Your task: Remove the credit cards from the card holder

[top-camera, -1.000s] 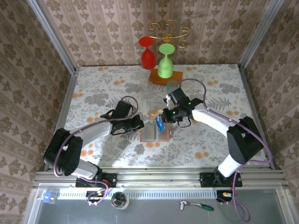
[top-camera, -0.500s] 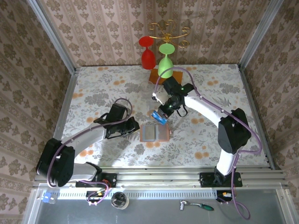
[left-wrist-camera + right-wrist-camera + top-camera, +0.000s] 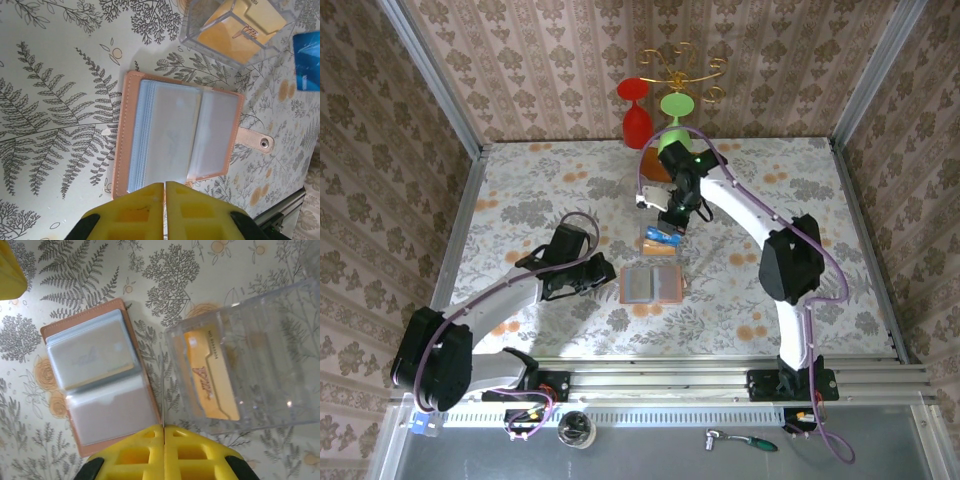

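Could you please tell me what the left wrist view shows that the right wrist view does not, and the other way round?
The left wrist view adds the face of the blue credit card at its right edge and the snap tab of the card holder. The right wrist view adds a yellow corner at top left, which I cannot identify. Both show the open card holder, the clear box with an orange credit card inside, and a shut gripper: left gripper, right gripper.
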Tool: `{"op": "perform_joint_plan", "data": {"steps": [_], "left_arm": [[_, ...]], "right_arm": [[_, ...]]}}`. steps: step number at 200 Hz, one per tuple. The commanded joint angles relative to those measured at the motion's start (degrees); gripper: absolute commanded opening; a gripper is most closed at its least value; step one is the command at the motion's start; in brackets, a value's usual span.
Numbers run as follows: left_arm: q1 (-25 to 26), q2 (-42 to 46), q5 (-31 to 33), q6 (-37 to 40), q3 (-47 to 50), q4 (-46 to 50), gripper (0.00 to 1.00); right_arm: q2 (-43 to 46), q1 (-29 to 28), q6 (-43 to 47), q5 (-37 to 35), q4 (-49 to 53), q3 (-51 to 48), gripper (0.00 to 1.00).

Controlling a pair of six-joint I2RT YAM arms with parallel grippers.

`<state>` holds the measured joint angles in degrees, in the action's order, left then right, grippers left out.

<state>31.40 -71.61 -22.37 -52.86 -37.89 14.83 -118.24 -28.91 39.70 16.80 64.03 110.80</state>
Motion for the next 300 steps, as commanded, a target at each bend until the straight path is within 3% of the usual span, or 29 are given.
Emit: {"op": "perform_joint_plan", "data": {"steps": [1,113,300], "left_arm": [[-0.4,1.1,1.5,-0.3,0.5,2.3,0.11],[-0.8,0.5,2.3,-0.8,-0.3,5.0,0.11],[-1.2,-1.2,2.3,-1.3,-0.1,5.0,0.11]], "right_arm": [[-3.9,0.6,4.5,-1.6,7.0,6.5,0.00],[-19.9,1.5,10.1,-3.6,17.6,33.0,0.00],[-26.9,1.6,13.0,2.1,20.7,32.8,0.00]]}}
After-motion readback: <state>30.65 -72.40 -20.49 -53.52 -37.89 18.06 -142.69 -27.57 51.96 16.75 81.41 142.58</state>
